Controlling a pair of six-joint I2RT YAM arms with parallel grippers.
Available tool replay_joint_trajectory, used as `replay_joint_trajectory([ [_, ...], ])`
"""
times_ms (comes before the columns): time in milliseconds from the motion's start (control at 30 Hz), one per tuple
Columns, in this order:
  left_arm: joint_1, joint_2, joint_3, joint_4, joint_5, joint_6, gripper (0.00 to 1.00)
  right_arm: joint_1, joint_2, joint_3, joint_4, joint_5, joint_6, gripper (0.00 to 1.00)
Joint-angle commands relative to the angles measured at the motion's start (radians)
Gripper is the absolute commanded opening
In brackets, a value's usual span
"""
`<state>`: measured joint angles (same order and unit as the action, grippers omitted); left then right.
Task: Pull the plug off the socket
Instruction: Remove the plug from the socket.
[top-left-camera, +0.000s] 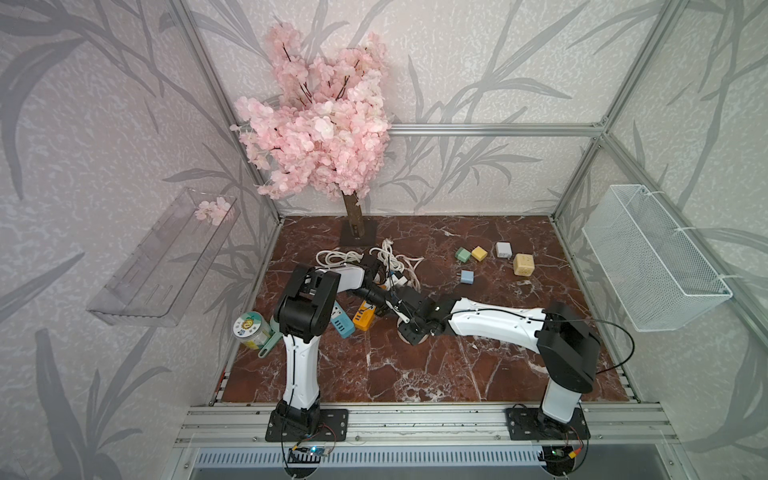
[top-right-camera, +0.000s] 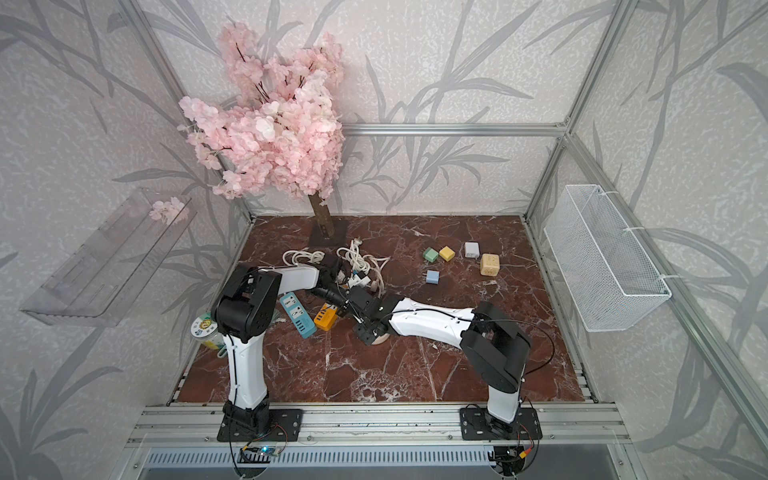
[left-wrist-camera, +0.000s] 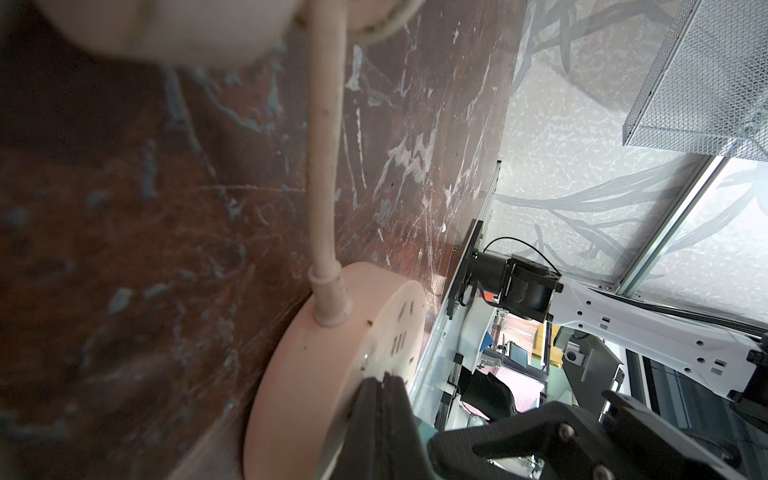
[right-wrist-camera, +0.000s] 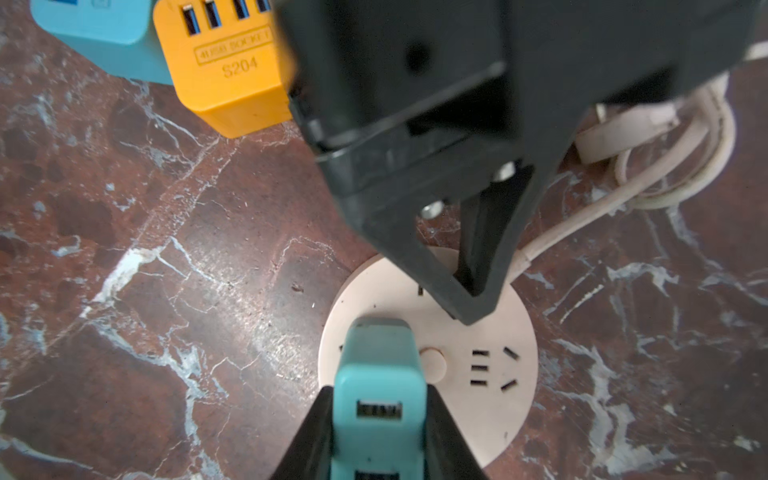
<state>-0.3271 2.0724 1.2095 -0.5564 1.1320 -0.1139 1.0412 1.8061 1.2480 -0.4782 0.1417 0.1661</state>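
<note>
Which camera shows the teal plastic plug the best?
The right wrist view: the teal plastic plug sits close up, USB port showing, pinched by the right gripper on the round pale-pink socket. The left wrist view shows only a teal sliver beside the left gripper. In both top views the arms hide it.

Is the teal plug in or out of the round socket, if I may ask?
In, apparently: the teal plug sits against the face of the round socket, no prongs showing, right claw shut on it.
</note>
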Motion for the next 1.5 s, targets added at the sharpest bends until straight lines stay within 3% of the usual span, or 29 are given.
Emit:
replay_joint_trajectory([
  [0, -0.012, 0.081, -0.031, -0.033, -0.249, 0.011, 0.00, 0.022, -0.031, 0.040, 0.059, 0.090, -0.047, 0.00],
  [67, -0.012, 0.080, -0.031, -0.035, -0.250, 0.012, 0.00, 0.014, -0.036, 0.042, 0.063, 0.085, -0.032, 0.00],
  [267, -0.013, 0.081, -0.031, -0.036, -0.250, 0.013, 0.00, -0.104, -0.033, 0.057, 0.046, -0.135, 0.080, 0.00],
  [400, -0.013, 0.081, -0.030, -0.036, -0.248, 0.014, 0.00, -0.147, -0.033, 0.055, 0.030, -0.194, 0.121, 0.00],
  [567, -0.013, 0.081, -0.030, -0.036, -0.247, 0.016, 0.00, -0.131, -0.066, 0.021, 0.060, -0.155, 0.086, 0.00],
  [833, -0.013, 0.083, -0.027, -0.038, -0.245, 0.017, 0.00, 0.032, -0.066, 0.040, 0.047, 0.141, -0.059, 0.00],
  [967, -0.014, 0.083, -0.026, -0.039, -0.244, 0.018, 0.00, 0.031, -0.066, 0.047, 0.046, 0.157, -0.038, 0.00],
  [1267, -0.013, 0.082, -0.029, -0.037, -0.244, 0.019, 0.00, -0.146, -0.091, 0.007, 0.104, -0.188, 0.134, 0.00],
  [1467, -0.013, 0.081, -0.029, -0.037, -0.242, 0.019, 0.00, -0.136, -0.093, -0.008, 0.109, -0.148, 0.101, 0.00],
])
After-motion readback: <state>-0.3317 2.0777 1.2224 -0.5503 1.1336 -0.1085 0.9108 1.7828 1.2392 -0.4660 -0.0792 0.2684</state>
